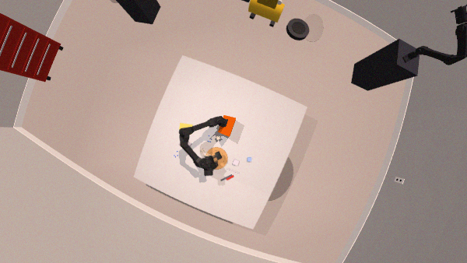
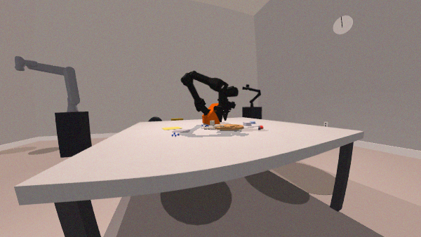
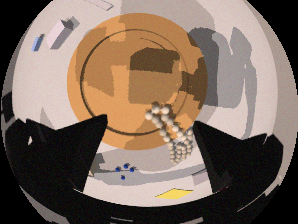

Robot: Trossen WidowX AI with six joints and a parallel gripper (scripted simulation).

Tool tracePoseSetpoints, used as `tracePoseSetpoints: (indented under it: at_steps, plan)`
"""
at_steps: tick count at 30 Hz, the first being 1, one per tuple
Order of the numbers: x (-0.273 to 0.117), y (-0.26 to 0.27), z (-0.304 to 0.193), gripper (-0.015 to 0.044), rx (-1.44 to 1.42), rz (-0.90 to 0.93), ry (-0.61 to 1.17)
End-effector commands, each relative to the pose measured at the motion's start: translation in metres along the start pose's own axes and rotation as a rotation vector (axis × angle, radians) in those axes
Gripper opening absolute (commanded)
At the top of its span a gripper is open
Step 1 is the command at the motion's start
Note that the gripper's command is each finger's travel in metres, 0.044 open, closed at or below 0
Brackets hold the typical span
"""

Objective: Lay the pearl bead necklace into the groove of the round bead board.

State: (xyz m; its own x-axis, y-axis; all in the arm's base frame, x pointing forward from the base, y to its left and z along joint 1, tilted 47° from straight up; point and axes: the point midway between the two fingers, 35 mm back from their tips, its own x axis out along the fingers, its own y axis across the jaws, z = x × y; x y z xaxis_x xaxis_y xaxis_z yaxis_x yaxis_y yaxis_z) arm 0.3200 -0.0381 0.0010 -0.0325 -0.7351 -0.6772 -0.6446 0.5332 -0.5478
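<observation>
The round wooden bead board [image 1: 223,163] [image 2: 234,127] [image 3: 100,100] lies on the table, with a thin ring groove showing in the wrist view. The pearl bead necklace [image 3: 175,128] lies bunched over the board's lower right rim in the wrist view. A few of its beads rest on the board across the groove line, and the rest hang over the rim toward the table. My gripper [image 3: 151,122] [image 2: 225,117] is open and empty, pointing down above the board. In the wrist view the necklace shows between and below the fingertips, touching neither. The groove's far side is partly in shadow.
A pale block [image 1: 236,163] [image 3: 60,35] and a blue block [image 1: 249,159] [image 3: 37,43] stand beside the board. A red and dark tool [image 1: 229,177] lies nearby. Several small blue beads [image 3: 125,166] and a yellow pad [image 3: 174,193] lie on the other side. An orange box [image 1: 228,125] stands at the arm's base.
</observation>
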Motion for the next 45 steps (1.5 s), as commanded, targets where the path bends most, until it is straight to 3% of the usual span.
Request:
tracePoseSetpoints:
  at_steps: [1,11,14,23,30,37,45]
  plan:
    - [-0.003,0.000,0.001,0.0440,0.006,0.003,-0.004]
    - [-0.003,0.000,0.001,0.0440,0.006,0.003,-0.004]
    - [-0.003,-0.003,-0.001,0.0361,0.163,0.004,-0.003]
    - [-0.006,-0.022,-0.013,0.0125,1.112,0.005,-0.002]
    - [-0.008,-0.036,-0.023,0.0120,1.831,0.005,0.000]
    - [-0.009,-0.043,-0.029,0.0120,2.243,0.003,0.001]
    - [-0.009,-0.044,-0.030,0.0120,2.323,0.003,0.001]
